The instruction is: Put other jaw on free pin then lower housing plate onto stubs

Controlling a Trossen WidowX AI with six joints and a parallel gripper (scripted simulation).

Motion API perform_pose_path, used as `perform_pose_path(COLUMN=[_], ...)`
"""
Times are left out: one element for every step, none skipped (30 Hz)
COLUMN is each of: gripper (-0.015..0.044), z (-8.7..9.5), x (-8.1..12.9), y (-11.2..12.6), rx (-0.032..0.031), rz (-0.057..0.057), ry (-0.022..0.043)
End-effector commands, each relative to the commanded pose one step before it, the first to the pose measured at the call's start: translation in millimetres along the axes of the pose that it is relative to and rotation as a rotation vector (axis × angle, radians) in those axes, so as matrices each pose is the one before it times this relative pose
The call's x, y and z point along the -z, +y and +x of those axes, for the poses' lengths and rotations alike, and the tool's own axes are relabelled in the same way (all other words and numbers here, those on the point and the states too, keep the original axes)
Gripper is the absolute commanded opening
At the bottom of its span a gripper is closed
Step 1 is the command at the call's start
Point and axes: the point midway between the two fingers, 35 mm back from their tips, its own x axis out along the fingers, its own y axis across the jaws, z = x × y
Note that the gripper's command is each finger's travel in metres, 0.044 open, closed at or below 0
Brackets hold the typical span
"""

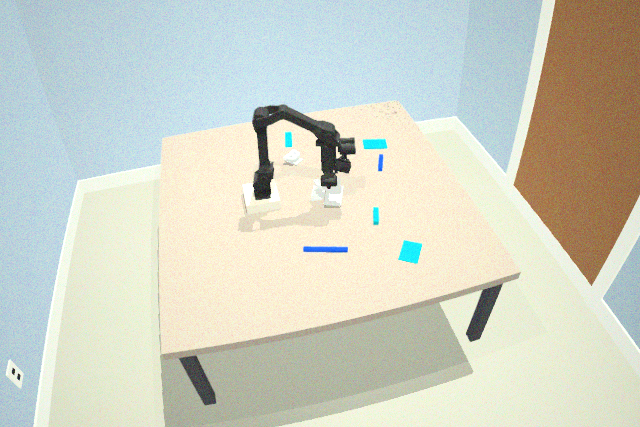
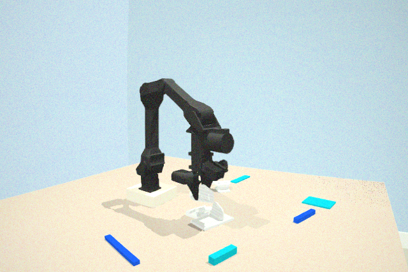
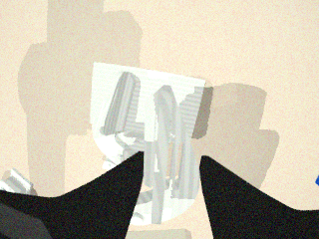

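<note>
Loose jaw [image 2: 206, 193] [image 3: 160, 144] held above the white base [image 1: 333, 201] [image 2: 208, 223] [image 3: 150, 76]

From where I stand, the wide wooden table [image 1: 232, 282] [image 2: 65, 223] [image 3: 294, 45] carries everything, with the white base as my landmark. The black arm [image 1: 262, 148] [image 2: 152, 127] rises from its pale mount [image 1: 261, 203] [image 2: 141, 195] to one side of it and arches over. Its gripper [image 1: 328, 185] [image 2: 202, 192] [image 3: 173, 159] points down over the base, fingers partly open and closed on the loose jaw. That toothed piece lies between the fingertips, reaching below them, raised and not seated. The other jaw [image 2: 217, 211] [image 3: 120, 105] stands on the base, below the gripper. Well apart from the base, toward the table's far side, sits a small white part [image 1: 292, 157] [image 2: 221, 186]; I can't tell whether it's the housing plate.
</note>
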Motion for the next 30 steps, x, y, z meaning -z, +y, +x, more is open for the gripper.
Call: perform_pose_path(gripper=[0.0134, 0.0134, 0.0134, 0.0134, 0.0134, 0.0134, 0.0134, 0.0134, 0.0134, 0.0134, 0.0134, 0.0134, 0.0134, 0.0134, 0.0134, 0.0134, 0.0134, 0.0134, 0.0134, 0.0134, 0.0134, 0.0134, 0.0134, 0.0134, 0.0134, 0.0134, 0.0134, 0.0134, 0.0134, 0.0134], z=[0.15, 0.00, 0.00, 0.00, 0.00, 0.00, 0.00, 0.00, 0.00, -0.01, 0.00, 0.00, 0.00, 0.00, 0.00, 0.00, 0.00, 0.00, 0.00, 0.00, 0.00, 0.00, 0.00, 0.00, 0.00, 0.00, 0.00, 0.00, 0.00, 0.00], x=[0.31, 0.00, 0.00, 0.00, 0.00, 0.00, 0.00, 0.00, -0.21, -0.62, -0.62, -0.21, 0.00, 0.00, 0.00, 0.00, 0.00, 0.00, 0.00, 0.00, 0.00, 0.00, 0.00, 0.00, 0.00, 0.00, 0.00, 0.00, 0.00, 0.00], y=[-0.65, 0.00, 0.00, 0.00, 0.00, 0.00, 0.00, 0.00, 0.32, 0.97, 0.97, 0.33, 0.00, 0.00, 0.00, 0.00, 0.00, 0.00, 0.00, 0.00, 0.00, 0.00, 0.00, 0.00, 0.00, 0.00, 0.00, 0.00, 0.00, 0.00], rx=[0.00532, 0.00000, 0.00000, 0.00000, 0.00000, 0.00000, 0.00000, 0.00000, -0.00003, -0.00010, -0.00010, -0.00003, 0.00000, 0.00000, 0.00000, 0.00000, 0.00000, 0.00000, 0.00000, 0.00000, 0.00000, 0.00000, 0.00000, 0.00000, 0.00000, 0.00000, 0.00000, 0.00000, 0.00000, 0.00000], rz=[-0.0106, 0.0000, 0.0000, 0.0000, 0.0000, 0.0000, 0.0000, 0.0000, 0.0000, 0.0000, 0.0000, 0.0000, 0.0000, 0.0000, 0.0000, 0.0000, 0.0000, 0.0000, 0.0000, 0.0000, 0.0000, 0.0000, 0.0000, 0.0000, 0.0000, 0.0000, 0.0000, 0.0000, 0.0000, 0.0000], ry=[0.00059, 0.00000, 0.00000, 0.00000, 0.00000, 0.00000, 0.00000, 0.00000, -0.00002, -0.00005, -0.00005, -0.00002, 0.00000, 0.00000, 0.00000, 0.00000, 0.00000, 0.00000, 0.00000, 0.00000, 0.00000, 0.00000, 0.00000, 0.00000, 0.00000, 0.00000, 0.00000, 0.00000, 0.00000, 0.00000])
